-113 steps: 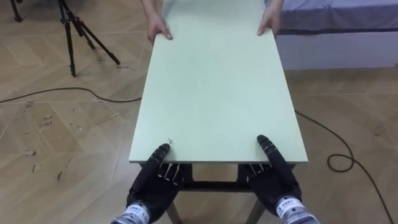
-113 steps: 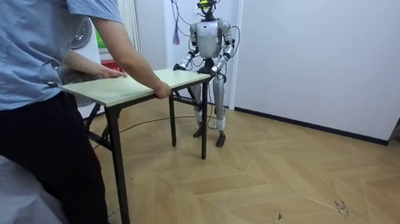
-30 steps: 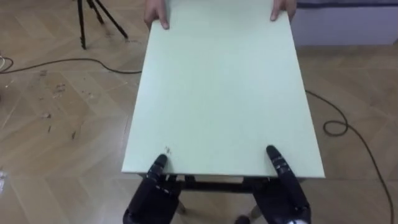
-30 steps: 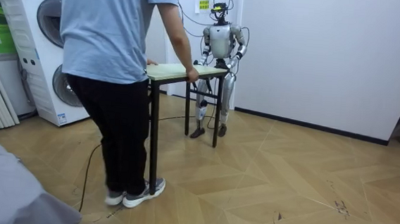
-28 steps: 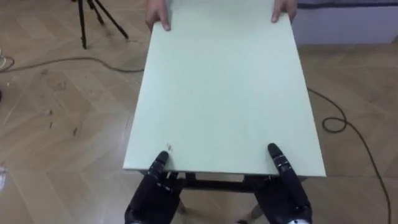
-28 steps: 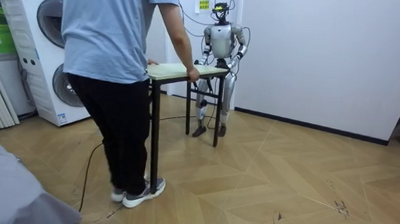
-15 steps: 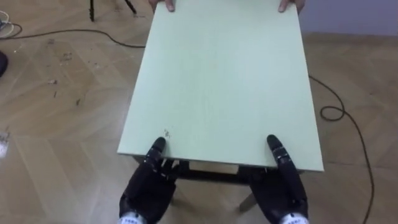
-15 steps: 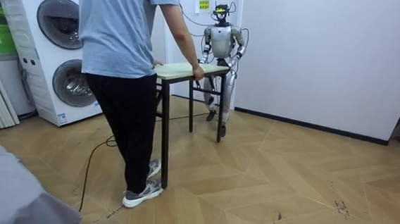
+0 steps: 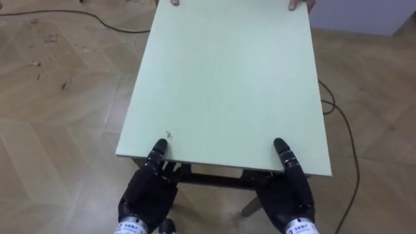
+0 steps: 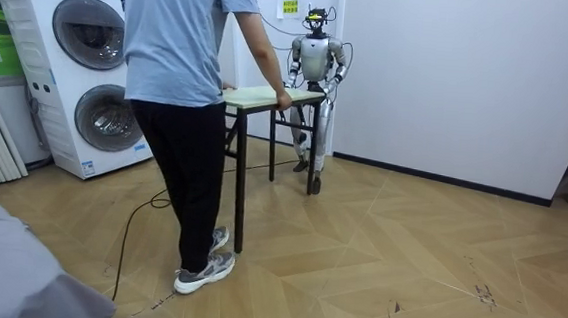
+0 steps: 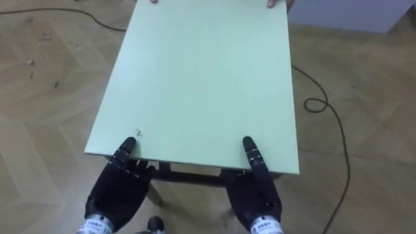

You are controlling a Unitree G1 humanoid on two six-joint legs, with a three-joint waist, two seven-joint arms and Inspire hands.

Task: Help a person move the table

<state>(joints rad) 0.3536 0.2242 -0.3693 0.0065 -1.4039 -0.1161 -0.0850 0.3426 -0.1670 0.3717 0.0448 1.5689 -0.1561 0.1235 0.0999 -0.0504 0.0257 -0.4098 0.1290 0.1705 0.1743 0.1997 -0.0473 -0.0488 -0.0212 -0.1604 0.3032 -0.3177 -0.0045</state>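
A pale green table (image 9: pixel 227 84) with dark legs is held between me and a person (image 10: pixel 185 72). My left hand (image 9: pixel 146 195) and right hand (image 9: pixel 289 195) are both shut on its near edge, thumbs on top and fingers curled under. At the far edge the person's hands (image 9: pixel 296 4) hold the top. In the room view I stand at the table's (image 10: pixel 258 95) far end, close to the white wall.
Two stacked washing machines (image 10: pixel 69 74) stand at the room view's left. A dark cable (image 9: pixel 344 130) loops on the wooden floor to my right of the table, and another cable (image 9: pixel 65 13) runs at my far left. Open floor lies to the room view's right.
The table has gone further from the room camera toward the white wall. The person has stepped after it and I have stepped back. Both my hands keep their hold.
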